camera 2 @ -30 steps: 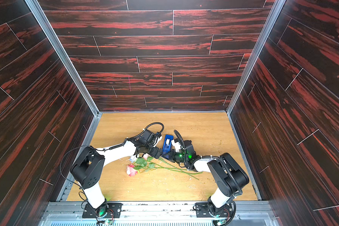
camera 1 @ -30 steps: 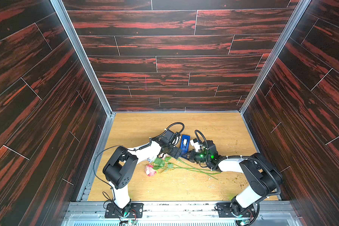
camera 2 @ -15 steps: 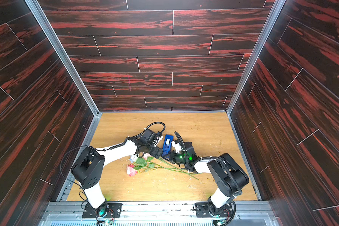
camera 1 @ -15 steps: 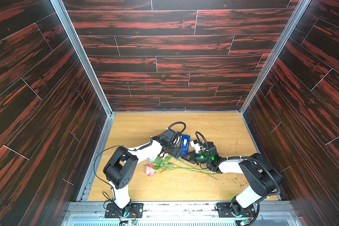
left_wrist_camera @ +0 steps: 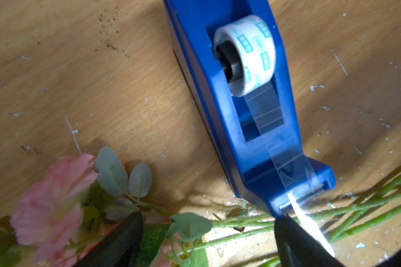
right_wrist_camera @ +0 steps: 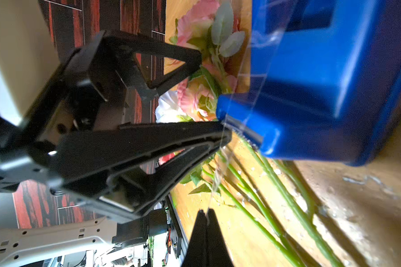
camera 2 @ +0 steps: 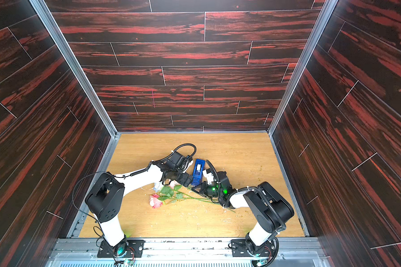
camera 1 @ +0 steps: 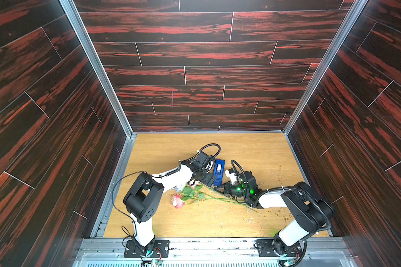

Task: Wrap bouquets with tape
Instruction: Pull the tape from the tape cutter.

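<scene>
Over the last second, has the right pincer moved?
Yes. Shut on the tape, the right pincer has drawn away from the blue dispenser, toward the front rail.

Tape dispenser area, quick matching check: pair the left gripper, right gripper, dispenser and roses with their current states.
Things:
1. left gripper
2. right gripper
3. blue tape dispenser
4. bunch of roses

States:
A. lying flat on the table
B. shut on the tape strip
C. open, at the cutter end
D. standing upright, roll in place

Pairs: 1-C; 2-B; 3-D; 4-A
</scene>
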`<act>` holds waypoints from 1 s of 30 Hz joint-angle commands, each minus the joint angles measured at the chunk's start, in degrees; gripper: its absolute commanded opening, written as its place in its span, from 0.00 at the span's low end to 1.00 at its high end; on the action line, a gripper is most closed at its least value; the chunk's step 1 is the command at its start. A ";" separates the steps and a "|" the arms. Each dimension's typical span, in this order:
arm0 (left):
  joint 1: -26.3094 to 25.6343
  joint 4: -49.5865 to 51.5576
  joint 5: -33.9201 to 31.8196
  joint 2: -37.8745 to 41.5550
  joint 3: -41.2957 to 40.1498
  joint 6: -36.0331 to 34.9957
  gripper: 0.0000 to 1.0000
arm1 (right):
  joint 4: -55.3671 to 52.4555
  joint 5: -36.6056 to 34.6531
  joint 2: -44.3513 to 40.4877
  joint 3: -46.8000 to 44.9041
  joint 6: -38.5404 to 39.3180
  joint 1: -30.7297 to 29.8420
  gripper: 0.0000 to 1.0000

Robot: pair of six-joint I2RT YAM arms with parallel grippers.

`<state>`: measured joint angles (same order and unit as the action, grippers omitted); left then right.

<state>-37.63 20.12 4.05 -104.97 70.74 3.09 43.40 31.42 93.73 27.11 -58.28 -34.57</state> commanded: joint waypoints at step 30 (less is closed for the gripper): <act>-0.25 -5.18 -1.13 -0.44 2.43 2.53 0.92 | 5.82 -0.40 0.03 -7.16 -5.39 -9.02 0.00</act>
<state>-37.69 20.69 4.32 -104.99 70.85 3.97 50.37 23.31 92.88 21.78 -62.54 -40.49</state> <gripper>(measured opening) 0.919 0.047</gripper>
